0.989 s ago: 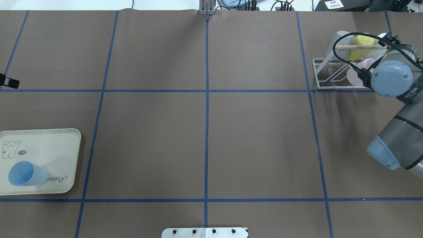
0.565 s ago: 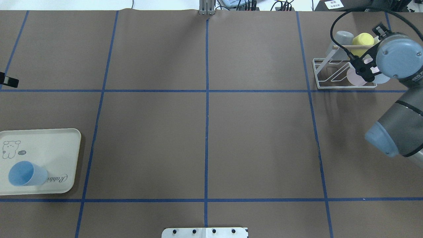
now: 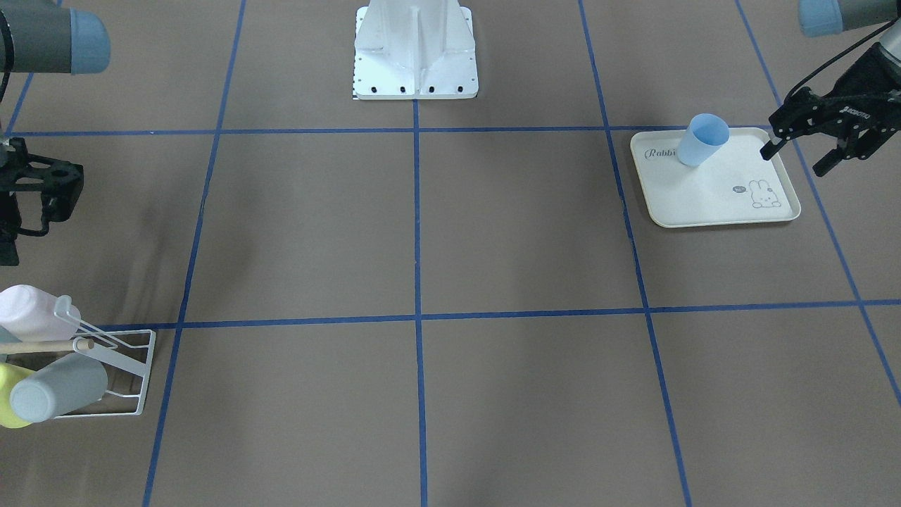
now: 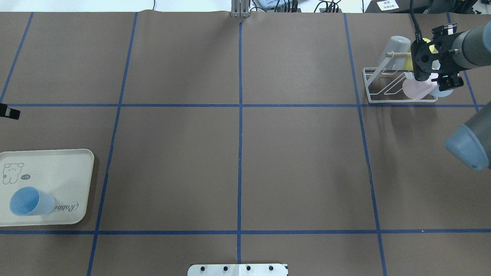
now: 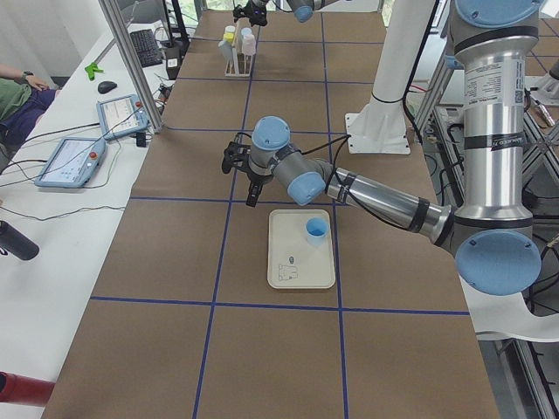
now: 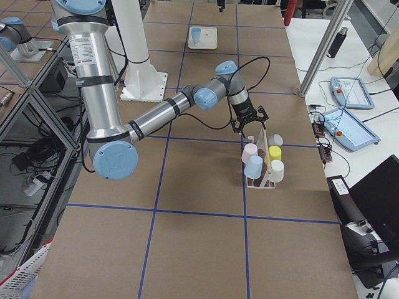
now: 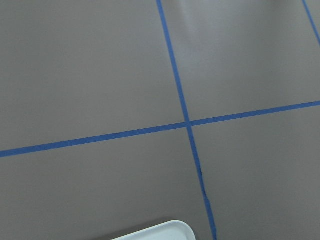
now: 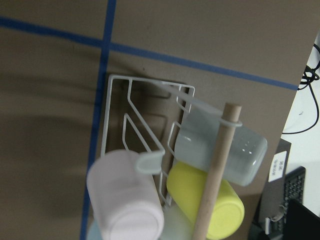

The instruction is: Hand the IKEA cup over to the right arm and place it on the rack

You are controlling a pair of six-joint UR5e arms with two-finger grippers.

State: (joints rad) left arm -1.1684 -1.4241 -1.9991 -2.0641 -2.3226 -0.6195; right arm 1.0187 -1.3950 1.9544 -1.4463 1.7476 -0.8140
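Note:
A light blue IKEA cup [image 4: 28, 201] [image 3: 700, 141] stands upright on the cream rabbit-print tray [image 4: 57, 172] at the table's left end. My left gripper [image 3: 793, 160] hovers open beside the tray's far corner, apart from the cup; only its tip [image 4: 9, 113] shows in the overhead view. The white wire rack [image 4: 383, 90] [image 3: 120, 352] with a wooden dowel [image 8: 215, 175] stands at the far right. It holds grey [image 4: 399, 44], yellow [image 8: 205, 205] and pink [image 4: 416, 88] cups. My right gripper [image 4: 441, 57] hangs open just above the rack, holding nothing.
Blue tape lines divide the brown table into squares. The robot's white base plate [image 3: 415, 49] sits at the near middle edge. A pale blue cup [image 4: 441, 91] lies low on the rack behind the pink one. Tablets and cables [image 5: 79, 148] lie beyond the far edge.
My right wrist has turned and shifted over the rack, still partly covering the cups from above. The left gripper's tip has moved nearer to the tray. The blue cup has not moved.

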